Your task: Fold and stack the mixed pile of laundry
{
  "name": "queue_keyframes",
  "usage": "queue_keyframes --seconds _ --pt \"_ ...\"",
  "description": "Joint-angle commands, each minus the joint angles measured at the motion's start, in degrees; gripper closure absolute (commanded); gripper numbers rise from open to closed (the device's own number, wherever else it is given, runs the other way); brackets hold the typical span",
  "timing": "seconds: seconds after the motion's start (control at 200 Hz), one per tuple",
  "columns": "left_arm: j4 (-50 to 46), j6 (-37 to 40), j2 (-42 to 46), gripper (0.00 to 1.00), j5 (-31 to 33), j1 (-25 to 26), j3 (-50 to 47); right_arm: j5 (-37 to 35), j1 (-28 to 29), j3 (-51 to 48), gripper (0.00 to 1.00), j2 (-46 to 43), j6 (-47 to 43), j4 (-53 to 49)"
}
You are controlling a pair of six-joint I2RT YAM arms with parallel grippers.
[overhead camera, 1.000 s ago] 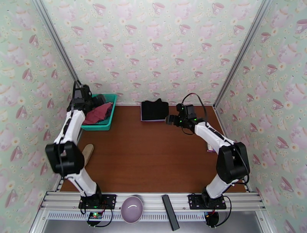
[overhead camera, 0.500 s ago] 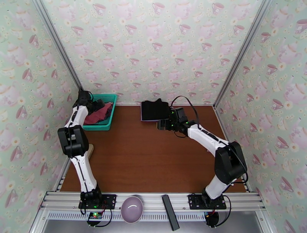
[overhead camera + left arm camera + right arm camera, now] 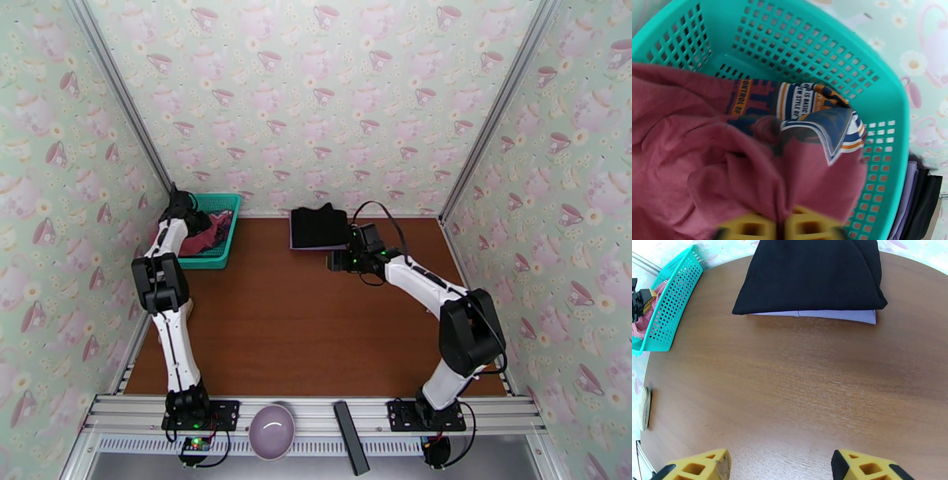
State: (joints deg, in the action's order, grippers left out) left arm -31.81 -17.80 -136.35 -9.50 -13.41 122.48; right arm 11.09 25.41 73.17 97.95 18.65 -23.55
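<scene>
Looking down from above, a brown wooden surface [image 3: 316,331] sits inside walls papered with teacups. A teal mesh basket [image 3: 225,201] stands at ten o'clock on the surface, against the left wall. Inside it lies the dusty-red sleeveless top [image 3: 207,233], which from here reads as a crumpled red heap. The left arm reaches into the basket, its left claw [image 3: 193,217] down on the heap.

At twelve o'clock, by the back wall, a folded black garment [image 3: 318,226] rests on a lavender cloth [image 3: 304,248], whose pale edge peeks out along the near side. The right claw [image 3: 336,259] hovers just beside this stack, at its five o'clock corner.

The left wrist view brings detail that the overhead view lacks. The top [image 3: 711,158] is soft and deeply wrinkled, with a navy panel, orange and white stripes and printed lettering. The yellow fingers of the left claw [image 3: 784,227] are pressed together on a fold of the red fabric. The basket wall [image 3: 884,98] curves behind.

The right wrist view shows the stack from above at an angle: the black garment [image 3: 809,275] is loosely folded, and the lavender cloth [image 3: 829,314] is a thin strip beneath. The right claw [image 3: 780,467] stands wide apart over bare wood, holding nothing. The basket [image 3: 671,307] sits at ten o'clock.
</scene>
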Motion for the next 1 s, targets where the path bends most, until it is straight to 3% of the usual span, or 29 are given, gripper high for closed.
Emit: queue_keyframes --seconds 0.0,0.2,0.526,0.806,0.997 --pt "1.63 -0.54 1.86 1.0 -2.03 0.14 1.45 -0.99 0.51 0.89 0.32 -0.77 -0.05 -1.64" --pt "3.2 0.03 13.56 1.0 -3.0 0.5 -1.45 -0.78 0.83 -0.03 0.35 -2.66 0.13 -1.25" --pt "-9.75 4.98 25.91 1.0 -4.83 2.71 12.58 2.98 2.08 -3.83 0.36 -6.99 0.68 3.5" --pt "-19.3 6.43 32.63 1.0 -6.89 9.49 28.37 6.94 3.34 -6.75 0.34 -12.92 -1.95 7.17" --pt "-19.16 4.02 39.59 1.0 -6.56 14.61 25.64 10.4 9.03 -6.78 0.26 -16.34 -8.75 7.68"
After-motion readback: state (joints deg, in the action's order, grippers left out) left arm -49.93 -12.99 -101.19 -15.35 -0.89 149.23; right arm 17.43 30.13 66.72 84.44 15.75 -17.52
